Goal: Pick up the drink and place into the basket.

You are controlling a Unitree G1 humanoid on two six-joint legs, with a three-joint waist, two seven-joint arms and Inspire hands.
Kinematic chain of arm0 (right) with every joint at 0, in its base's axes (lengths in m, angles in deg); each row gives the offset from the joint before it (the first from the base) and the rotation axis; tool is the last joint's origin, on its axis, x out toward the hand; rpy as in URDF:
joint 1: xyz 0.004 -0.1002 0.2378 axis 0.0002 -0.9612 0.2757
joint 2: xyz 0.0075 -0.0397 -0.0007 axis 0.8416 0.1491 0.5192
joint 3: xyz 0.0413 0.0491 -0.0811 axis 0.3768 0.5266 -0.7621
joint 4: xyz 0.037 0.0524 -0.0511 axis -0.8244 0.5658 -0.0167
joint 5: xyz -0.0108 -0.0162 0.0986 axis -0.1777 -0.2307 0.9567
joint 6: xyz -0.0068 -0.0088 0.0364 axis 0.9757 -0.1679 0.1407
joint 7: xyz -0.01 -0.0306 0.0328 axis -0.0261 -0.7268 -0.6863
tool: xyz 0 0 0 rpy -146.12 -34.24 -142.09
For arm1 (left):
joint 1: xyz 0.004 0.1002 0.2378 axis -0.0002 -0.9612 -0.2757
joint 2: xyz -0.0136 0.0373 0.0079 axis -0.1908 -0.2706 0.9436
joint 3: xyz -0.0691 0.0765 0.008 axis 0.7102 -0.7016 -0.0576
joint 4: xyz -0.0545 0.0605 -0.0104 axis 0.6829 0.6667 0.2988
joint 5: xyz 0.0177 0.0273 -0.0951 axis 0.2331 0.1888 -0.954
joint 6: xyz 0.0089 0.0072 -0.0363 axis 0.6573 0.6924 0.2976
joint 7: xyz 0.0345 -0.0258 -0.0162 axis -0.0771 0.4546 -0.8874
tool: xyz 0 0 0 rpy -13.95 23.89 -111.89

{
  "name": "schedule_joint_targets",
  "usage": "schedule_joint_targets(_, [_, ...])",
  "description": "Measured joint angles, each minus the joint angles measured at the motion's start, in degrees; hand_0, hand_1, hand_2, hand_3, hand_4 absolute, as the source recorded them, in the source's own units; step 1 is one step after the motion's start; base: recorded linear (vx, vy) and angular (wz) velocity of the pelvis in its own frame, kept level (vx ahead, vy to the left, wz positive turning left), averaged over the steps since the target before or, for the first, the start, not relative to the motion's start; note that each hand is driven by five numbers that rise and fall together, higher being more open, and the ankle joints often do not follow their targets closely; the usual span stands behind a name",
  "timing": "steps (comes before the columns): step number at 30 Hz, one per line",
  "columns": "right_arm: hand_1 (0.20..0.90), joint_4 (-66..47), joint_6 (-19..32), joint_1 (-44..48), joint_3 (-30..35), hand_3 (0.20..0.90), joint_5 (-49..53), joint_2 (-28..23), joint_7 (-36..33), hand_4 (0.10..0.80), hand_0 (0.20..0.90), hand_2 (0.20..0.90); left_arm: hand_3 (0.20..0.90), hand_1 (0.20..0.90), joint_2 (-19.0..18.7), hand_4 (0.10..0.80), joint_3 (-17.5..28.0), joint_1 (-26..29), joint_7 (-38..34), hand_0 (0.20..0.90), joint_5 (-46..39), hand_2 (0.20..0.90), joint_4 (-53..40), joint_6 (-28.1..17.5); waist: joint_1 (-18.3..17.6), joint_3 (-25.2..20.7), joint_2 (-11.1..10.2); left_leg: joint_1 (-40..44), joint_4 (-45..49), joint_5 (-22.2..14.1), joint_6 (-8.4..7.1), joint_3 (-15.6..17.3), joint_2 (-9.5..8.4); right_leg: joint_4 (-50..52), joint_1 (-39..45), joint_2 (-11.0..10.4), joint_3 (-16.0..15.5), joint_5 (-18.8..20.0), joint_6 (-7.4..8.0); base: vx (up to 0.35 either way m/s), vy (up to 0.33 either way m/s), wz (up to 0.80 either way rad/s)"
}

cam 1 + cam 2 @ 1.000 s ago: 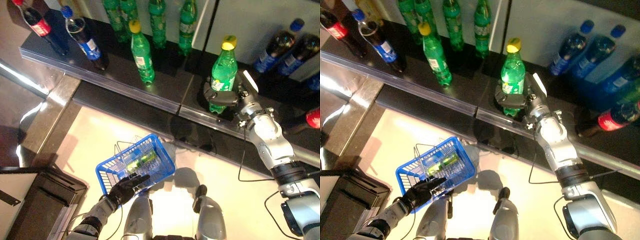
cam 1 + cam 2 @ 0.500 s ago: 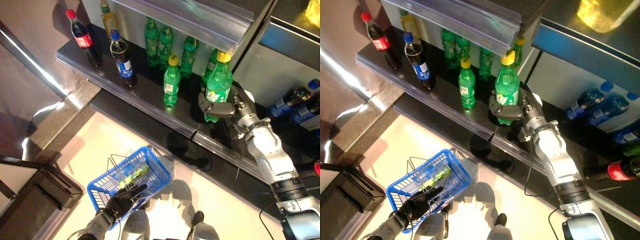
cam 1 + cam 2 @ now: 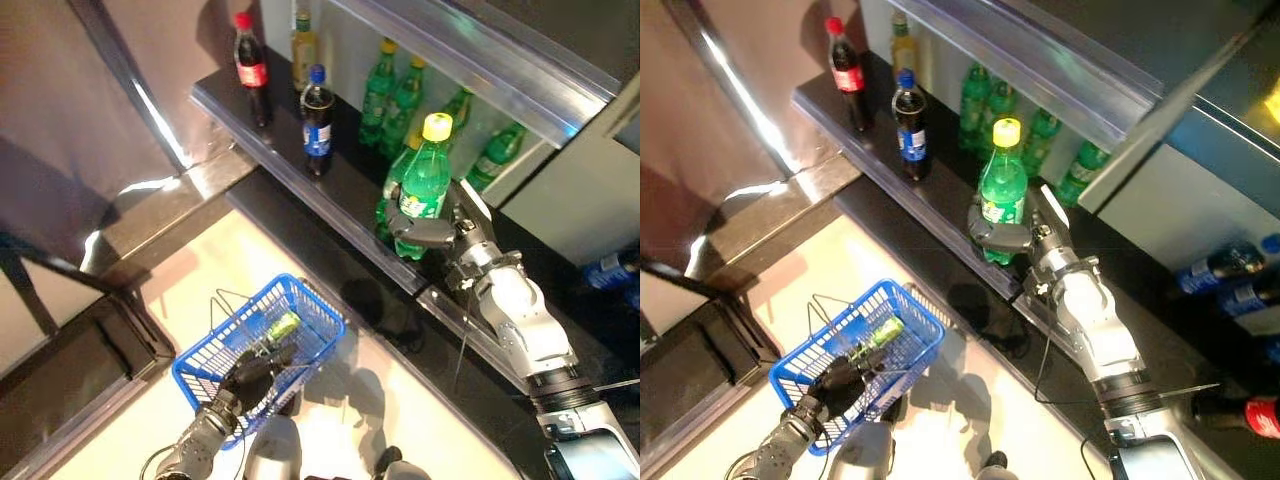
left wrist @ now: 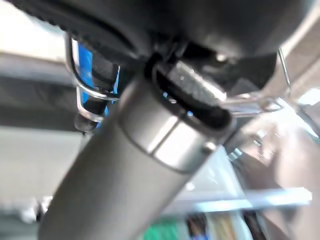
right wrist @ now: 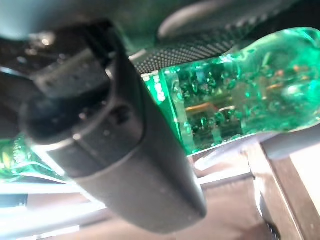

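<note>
We have the green soda bottle (image 3: 421, 190) upright in our right hand (image 3: 447, 238), with its yellow cap at the top. The hand wraps it low on the body, around the label, so the bottle stays vertical and its weight sits in the grip. In the right wrist view the dark fingers (image 5: 95, 150) are curled across the green plastic, so we judge this a firm, closed grasp on the bottle and not a mere touch. The bottle stands over the front edge of the dark shelf (image 3: 290, 150); we cannot tell whether its base touches the shelf.

The blue wire basket (image 3: 215, 350) sits low, toward 7 o'clock from the bottle and well apart from it. Our left hand (image 3: 250, 372) is at its near side, where the wire handles (image 3: 232, 305) rise. The left wrist view shows a wire loop (image 4: 82, 75) against the hand's dark bulk, but the fingers are not clear enough to read, so we cannot tell whether they are closed on the handle. We judge the hand is there to keep the basket's mouth open upward. One green bottle (image 3: 875, 335) already lies on its side inside.

On the shelf, toward 10 o'clock from our bottle, stand a dark cola bottle with a blue cap (image 3: 317, 120) and one with a red cap (image 3: 250, 68). More green bottles (image 3: 392, 95) stand behind. The carry across to the basket is not yet done.
</note>
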Motion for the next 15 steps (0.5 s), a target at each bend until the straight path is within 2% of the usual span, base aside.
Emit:
schedule_joint_targets(6, [0.300, -0.1, 0.0, 0.0, -3.7, 0.200, -0.9, 0.7, -1.8, 0.100, 0.300, 0.300, 0.200, 0.300, -1.8, 0.100, -1.9, 0.2, 0.0, 0.300, -4.3, 0.300, -12.2, 0.2, 3.1, 0.0, 0.0, -0.9, 0.0, 0.9, -0.06, -2.7, -0.24, 0.0, 0.8, 0.5, -0.7, 0.0, -0.01, 0.014, 0.015, 0.24])
schedule_joint_targets(15, [0.300, -1.6, 0.0, 0.0, -6.1, 0.200, -1.0, 0.7, -2.2, 0.100, 0.300, 0.300, 0.200, 0.300, -4.7, 0.100, -3.6, 0.2, 0.0, 0.300, -5.8, 0.300, -19.3, 2.3, 4.6, 0.0, 0.0, -2.5, 0.0, 2.2, -0.08, -6.0, -0.95, -0.3, 1.4, 0.7, -0.8, 0.0, -0.02, 0.006, 0.014, 0.18])
